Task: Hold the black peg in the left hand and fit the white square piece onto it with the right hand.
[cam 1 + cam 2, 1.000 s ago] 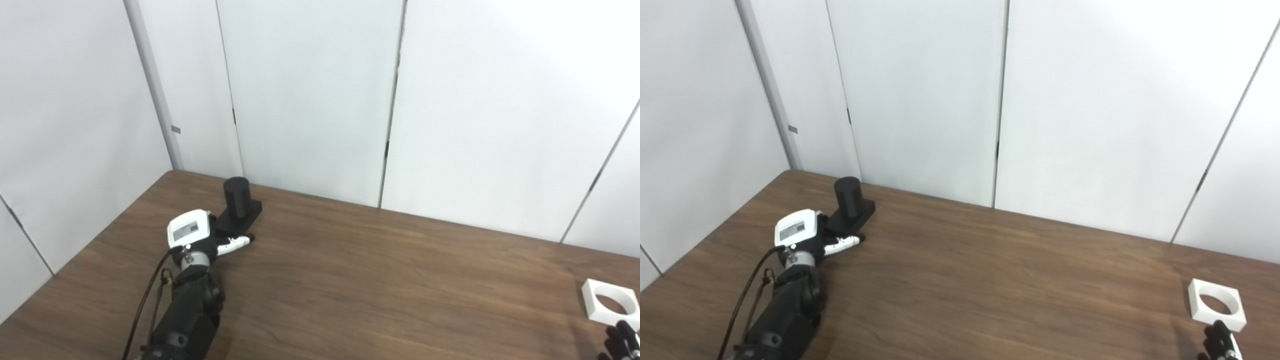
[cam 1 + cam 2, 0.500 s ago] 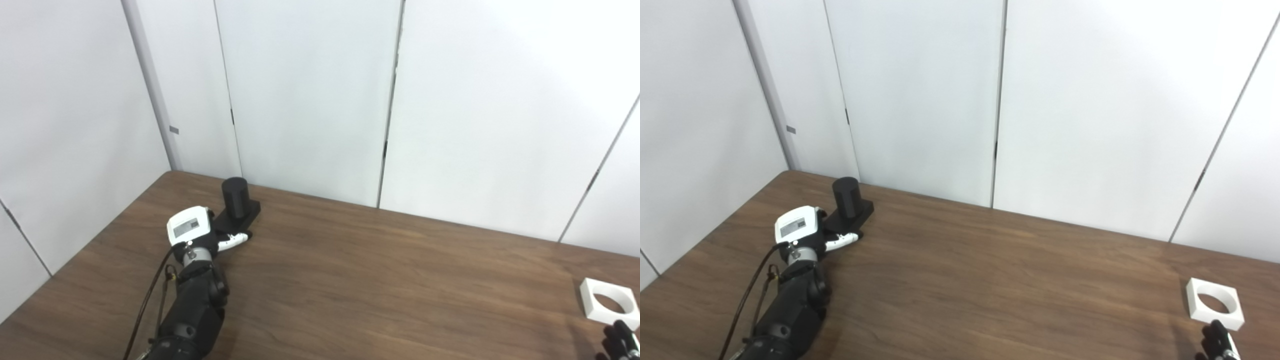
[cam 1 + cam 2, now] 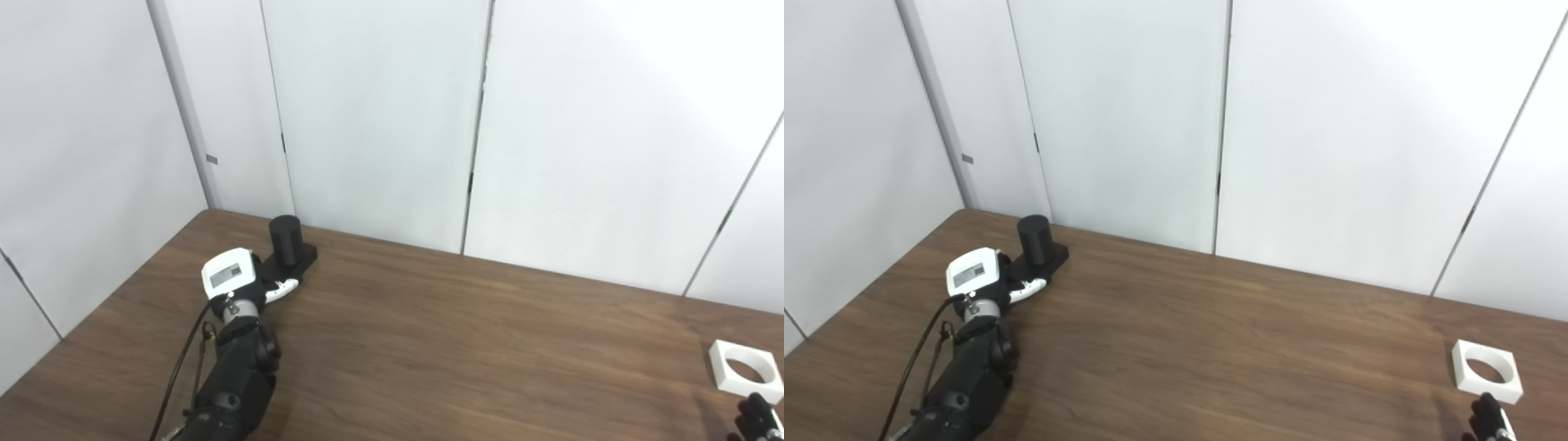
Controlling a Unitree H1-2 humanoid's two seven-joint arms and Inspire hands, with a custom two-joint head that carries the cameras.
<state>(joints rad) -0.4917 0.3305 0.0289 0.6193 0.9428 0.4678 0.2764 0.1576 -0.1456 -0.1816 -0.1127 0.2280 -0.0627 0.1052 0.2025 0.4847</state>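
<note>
Only the dark fingertips of the right hand (image 3: 1488,419) are seen at the bottom right corner, just short of the white square piece (image 3: 1486,371); whether that hand is spread or closed cannot be told, and no contact with the piece can be made out. A little more of these fingertips is shown in the right eye view, with a pale strip on one of them, while in the left eye view they are cut by the picture's edge. The white square piece lies flat on the brown wooden surface (image 3: 465,349), near its right end, and its round hole is seen to be empty, with the wood showing through.

At the left, the left arm is stretched forward from the bottom edge, with a thin cable hanging along it. The left hand (image 3: 245,283) is set against the near side of the black peg's flat base, one white-and-black finger (image 3: 283,286) lying along the base's front edge. Whether the base is gripped or merely touched cannot be told. The black peg (image 3: 285,239) stands upright on the surface near the far left corner, well apart from the white piece. Behind the surface, white wall panels (image 3: 380,110) with dark seams are seen.
</note>
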